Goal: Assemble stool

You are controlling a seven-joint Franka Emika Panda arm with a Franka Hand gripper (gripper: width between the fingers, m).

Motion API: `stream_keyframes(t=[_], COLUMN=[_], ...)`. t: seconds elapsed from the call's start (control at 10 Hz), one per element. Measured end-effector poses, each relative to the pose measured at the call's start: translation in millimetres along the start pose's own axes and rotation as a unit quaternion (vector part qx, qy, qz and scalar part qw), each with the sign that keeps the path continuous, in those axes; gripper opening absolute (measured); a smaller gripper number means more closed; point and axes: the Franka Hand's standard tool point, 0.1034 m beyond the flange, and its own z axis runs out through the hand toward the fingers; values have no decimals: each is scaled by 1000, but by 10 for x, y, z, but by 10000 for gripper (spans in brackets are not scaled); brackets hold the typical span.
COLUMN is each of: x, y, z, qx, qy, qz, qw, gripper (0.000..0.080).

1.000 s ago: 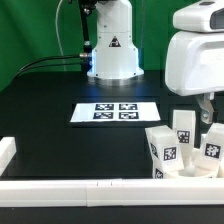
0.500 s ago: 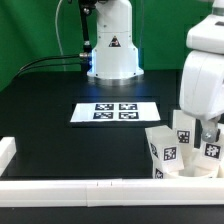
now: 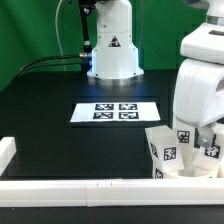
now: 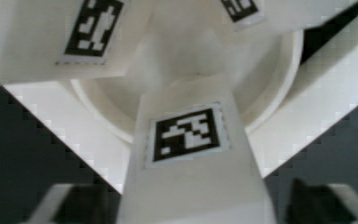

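Observation:
Several white stool legs with black-and-white tags stand clustered at the exterior view's right: one (image 3: pixel 160 148) at the front and another (image 3: pixel 211 149) partly behind the arm. My gripper (image 3: pixel 203 133) hangs low over this cluster, its fingers mostly hidden by the hand. In the wrist view a tagged leg (image 4: pixel 190 140) runs between my two dark fingers (image 4: pixel 78 200), which stand on either side of it with small gaps. The gripper (image 4: pixel 194 205) is open around that leg. The round white seat (image 4: pixel 279 80) lies behind it, and two more tagged legs show beyond.
The marker board (image 3: pixel 115 112) lies at the table's middle. A long white rail (image 3: pixel 80 187) runs along the front edge, with a short one (image 3: pixel 6 150) at the left. The robot base (image 3: pixel 112 50) and cables stand at the back.
The arm has come down and shifted slightly toward the exterior view's left. It now partly covers the middle leg, which was fully visible before.

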Motion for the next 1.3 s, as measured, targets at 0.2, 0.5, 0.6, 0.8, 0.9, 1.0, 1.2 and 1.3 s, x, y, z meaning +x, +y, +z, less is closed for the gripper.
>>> stream_keyframes(t=[0.2, 0.5, 0.6, 0.8, 0.9, 1.0, 1.2, 1.3], x=[-2, -21, -39, -41, -46, -55, -93, -125], y=[4, 56, 78, 74, 78, 82, 91, 88], z=[0, 2, 5, 12, 16, 22, 40, 45], qx=[0, 8, 23, 21, 21, 22, 27, 35], qy=[0, 5, 4, 2, 1, 1, 10, 26], qz=[113, 380, 450, 504, 538, 581, 732, 792], qw=[994, 925, 892, 864, 843, 814, 680, 610], gripper=[334, 334, 334, 334, 334, 334, 334, 334])
